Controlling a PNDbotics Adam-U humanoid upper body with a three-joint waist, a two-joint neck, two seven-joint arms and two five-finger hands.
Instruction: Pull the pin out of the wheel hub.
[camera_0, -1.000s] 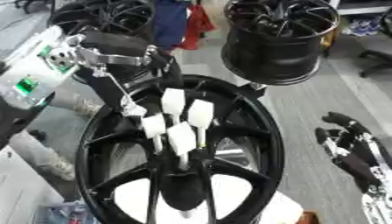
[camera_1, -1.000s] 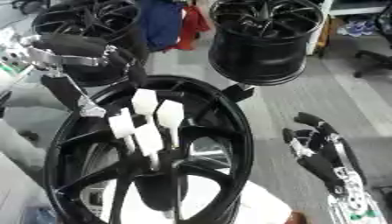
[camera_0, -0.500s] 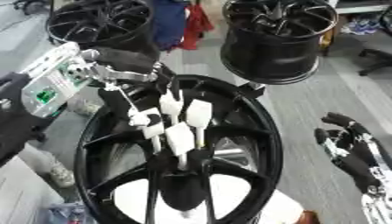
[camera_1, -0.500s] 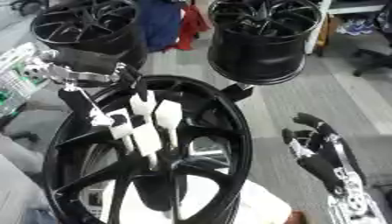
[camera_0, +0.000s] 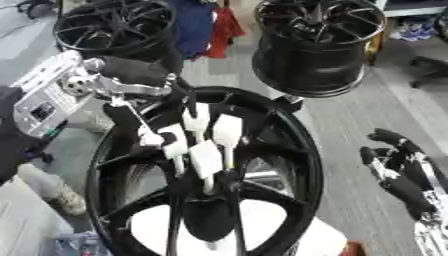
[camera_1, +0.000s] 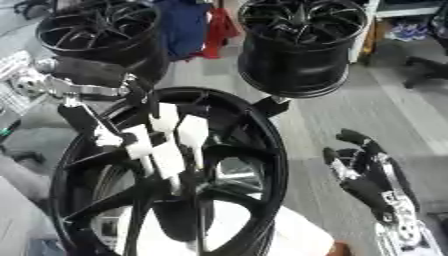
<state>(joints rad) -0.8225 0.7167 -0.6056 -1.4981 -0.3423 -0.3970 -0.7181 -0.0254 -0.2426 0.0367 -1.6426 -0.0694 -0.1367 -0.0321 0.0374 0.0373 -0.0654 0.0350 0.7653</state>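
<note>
Since the earlier frames the left hand (camera_0: 188, 135) has come down over the wheel hub (camera_0: 206, 172), its black-tipped fingers (camera_0: 226, 131) reaching to the white blocks above the spokes, while the silver-jointed wrist above it has shifted a little toward the view's right. Those fingers are bent and spread apart, tips at the two white blocks farthest left; whether they pinch anything I cannot tell. The pin itself cannot be made out among the fingertips and the black spokes. The hub lies flat, face up, filling the lower left of both views, with a white surface (camera_0: 319, 239) showing beneath its spokes. The right hand (camera_1: 363, 172) rests idle at the lower right, well apart from the hub, dark fingers relaxed and slightly spread, holding nothing. Two more black wheels (camera_0: 315, 42) stand farther back, one at the upper left and one at the upper right, just beyond the hub's far rim.
</note>
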